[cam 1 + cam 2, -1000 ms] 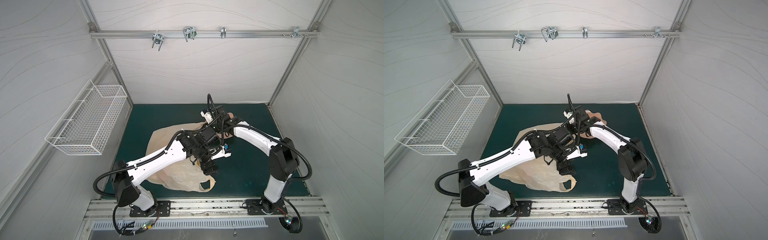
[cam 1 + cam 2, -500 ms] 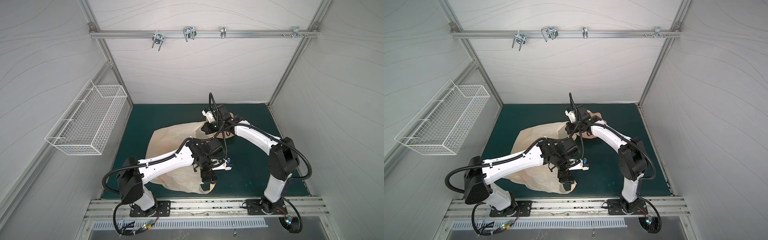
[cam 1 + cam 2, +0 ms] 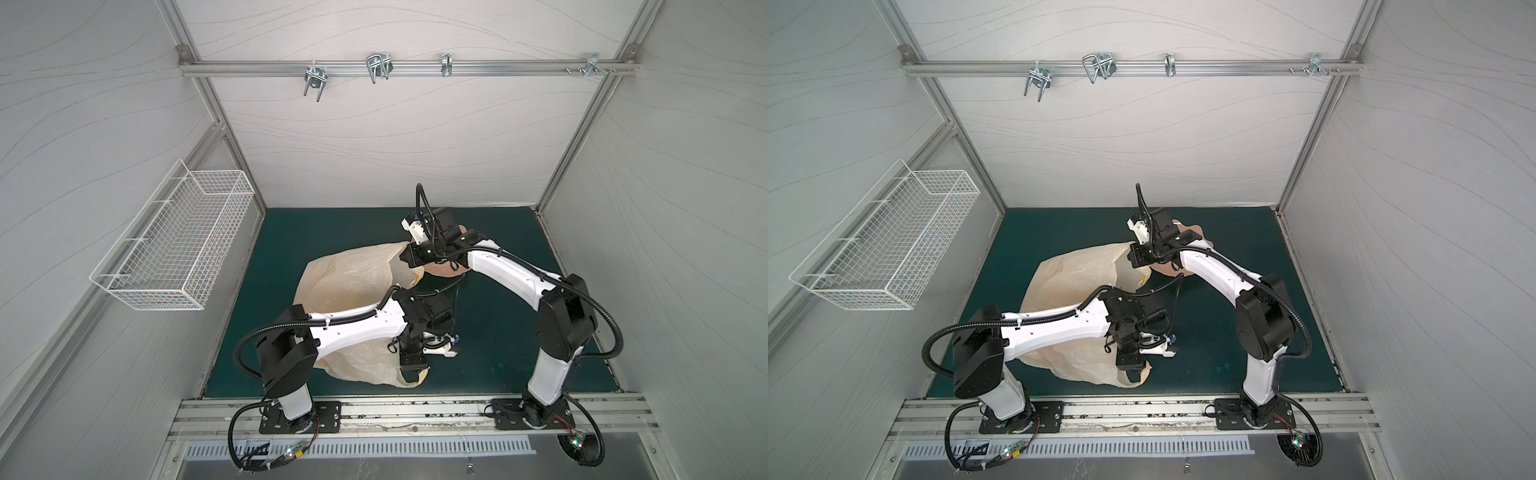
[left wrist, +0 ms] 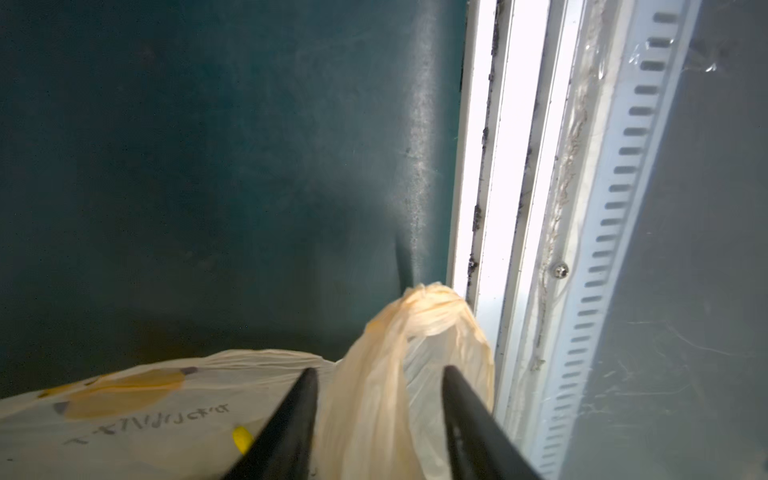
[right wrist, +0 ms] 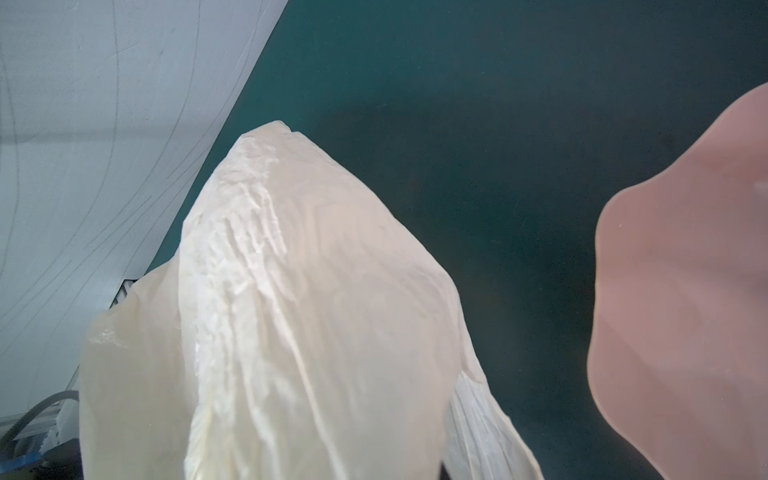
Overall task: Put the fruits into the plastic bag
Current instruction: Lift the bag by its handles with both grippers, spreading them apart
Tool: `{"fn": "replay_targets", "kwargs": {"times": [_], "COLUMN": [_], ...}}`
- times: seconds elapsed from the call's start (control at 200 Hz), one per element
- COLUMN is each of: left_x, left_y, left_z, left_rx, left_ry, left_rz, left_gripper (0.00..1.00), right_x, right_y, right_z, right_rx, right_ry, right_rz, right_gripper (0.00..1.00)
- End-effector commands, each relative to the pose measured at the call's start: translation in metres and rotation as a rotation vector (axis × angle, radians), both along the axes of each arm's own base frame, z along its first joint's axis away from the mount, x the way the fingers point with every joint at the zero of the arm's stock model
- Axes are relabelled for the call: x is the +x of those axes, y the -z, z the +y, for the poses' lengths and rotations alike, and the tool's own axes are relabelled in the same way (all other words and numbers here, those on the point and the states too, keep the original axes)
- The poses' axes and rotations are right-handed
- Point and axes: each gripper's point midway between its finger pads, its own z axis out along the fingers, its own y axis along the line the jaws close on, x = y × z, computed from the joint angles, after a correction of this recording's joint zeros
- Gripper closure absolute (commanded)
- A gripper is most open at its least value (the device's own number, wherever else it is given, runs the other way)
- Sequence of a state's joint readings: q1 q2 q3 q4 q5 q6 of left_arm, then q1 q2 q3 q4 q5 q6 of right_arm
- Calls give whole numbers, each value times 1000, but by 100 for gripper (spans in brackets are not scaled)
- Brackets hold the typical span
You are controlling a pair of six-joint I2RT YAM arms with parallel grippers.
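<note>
From above, the plastic bag point(image 3: 353, 274) lies crumpled in the middle of the green mat point(image 3: 507, 332), and both top views show it. Your right gripper point(image 3: 409, 255) reaches in from the right. It is pressed together on the bag's far corner and holds that corner pulled up into a peak. The raised cream film fills much of the lower half of the right wrist view. Just right of the peak, partly under the right arm point(image 3: 507, 270), sits the pink scalloped bowl point(image 3: 446, 271).

Your left gripper point(image 4: 379, 370) hangs over the bag's near edge, close to the front rail point(image 4: 490, 166). Its two dark fingers point(image 4: 299, 407) stand spread, with the near loop handle point(image 4: 419, 316) rising between them. You cannot tell whether they touch it. One small yellow fruit point(image 4: 242, 438) shows at the bag, just beside a finger, and you cannot tell whether it lies under the film. A white wire basket point(image 3: 174, 249) hangs on the left wall.
</note>
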State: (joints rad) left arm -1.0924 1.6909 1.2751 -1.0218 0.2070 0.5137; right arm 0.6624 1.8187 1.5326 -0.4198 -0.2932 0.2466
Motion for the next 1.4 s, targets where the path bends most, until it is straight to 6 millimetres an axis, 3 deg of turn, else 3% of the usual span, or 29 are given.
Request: {"fn": "replay_targets", "kwargs": {"times": [0.0,0.115,0.265,0.635,0.815,1.0,1.226,1.396], "left_x": [0,1,4,17,23,34,58,68], "left_y": [-7,-14,-19,-31,-47,-89,-162,-214], "left_z": [4,2,0,-1,-3,-11,-8,-4], "left_rx": [5,-20,-42,-99,-170,-303,-499,-639], "left_ry": [21,21,23,13,7,-18,-111,-143], "left_rz": [-8,-22,-46,-153,-212,-305,-405,-497], "left_gripper": [76,91,100,100,100,100,100,100], "right_x": [2,2,5,14,28,42,56,55], "right_y": [-6,-6,-6,-11,-17,-15,-20,-33], "right_z": [1,0,-3,-14,-27,-54,-104,-143], "right_rx": [11,12,13,36,55,38,45,92], "right_ry": [-5,-5,4,38,81,161,306,392], "right_rz": [-2,1,3,27,54,105,174,242], "right_gripper": [96,96,96,97,97,100,100,100]}}
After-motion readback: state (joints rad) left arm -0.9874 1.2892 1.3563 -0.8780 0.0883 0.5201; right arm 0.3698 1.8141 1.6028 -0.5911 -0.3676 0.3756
